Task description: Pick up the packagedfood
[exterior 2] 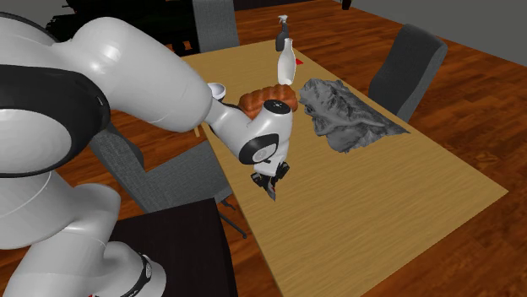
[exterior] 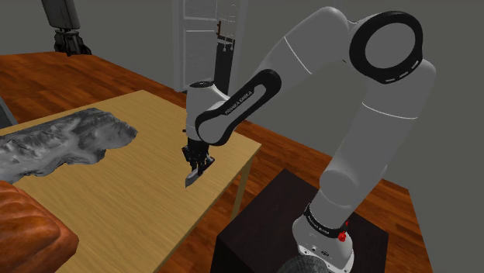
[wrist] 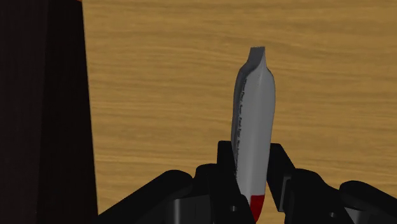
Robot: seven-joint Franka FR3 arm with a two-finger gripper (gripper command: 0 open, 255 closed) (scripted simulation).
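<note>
Pale wood grain covers the long worktop (exterior: 116,202) in the shoulder view. Near the edge closest to the black box stand (exterior: 264,225), the jaws point down, closed on a slim grey packet of food (exterior: 191,180). The packet's free end hangs below them, over the wood. It looks to be just off the surface, though you cannot rule out that the tip is touching. A crumpled grey heap (exterior: 70,139) lies well apart, towards this view's left.

From the second exterior view, the packet (exterior 2: 272,192) shows as a small sliver under the white wrist, close to the worktop's near edge and away from the other clutter.

In the wrist view you get the clearest check. The two black fingers (wrist: 280,168) pinch the packet (wrist: 256,127) at its red-tipped end, and most of its grey body sticks out beyond them.

Since the hold is at one end, I judge the packet could pivot or slip. Hold the squeeze steady, raise straight up and slowly, and avoid any wrist twist until it is plainly clear.
</note>
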